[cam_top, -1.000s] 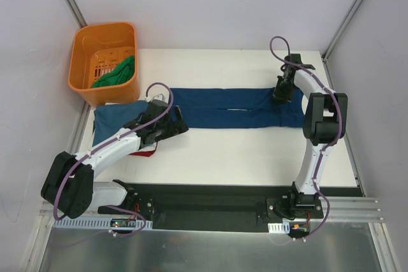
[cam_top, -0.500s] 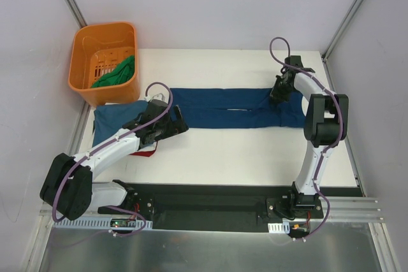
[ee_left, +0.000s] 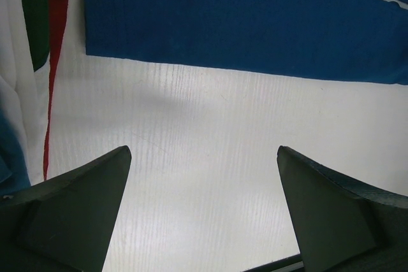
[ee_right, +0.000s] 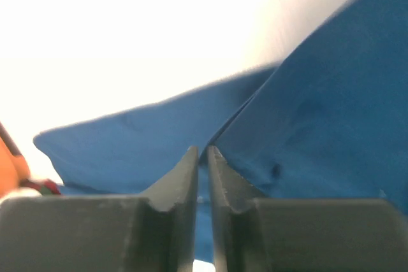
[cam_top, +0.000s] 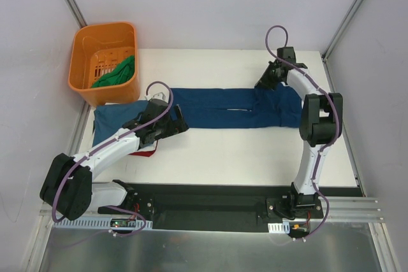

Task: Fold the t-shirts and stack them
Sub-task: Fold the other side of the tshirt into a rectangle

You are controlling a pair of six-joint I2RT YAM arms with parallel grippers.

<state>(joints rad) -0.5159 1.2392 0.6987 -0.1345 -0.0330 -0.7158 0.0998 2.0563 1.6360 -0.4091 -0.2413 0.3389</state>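
A pair of dark blue trousers, laid out in a long strip, lies across the table's middle. My right gripper [cam_top: 262,83] is shut on the cloth at the strip's far right end and holds it raised; in the right wrist view the gripper [ee_right: 202,150] pinches blue fabric [ee_right: 319,125]. My left gripper [cam_top: 175,122] is open and empty at the strip's left end; in the left wrist view it [ee_left: 204,151] hovers over bare table, with the blue trousers [ee_left: 242,23] just beyond. A green t-shirt [cam_top: 118,73] lies in the basket.
An orange basket [cam_top: 86,42] stands at the far left corner. A stack of folded shirts [cam_top: 111,122], teal on top with a red edge [cam_top: 146,152] below, lies at the left under my left arm. Its white, red and green layers [ee_left: 38,23] show in the left wrist view.
My right gripper has moved left and toward the far edge, pulling the strip's right end up with it. The left arm has barely moved.
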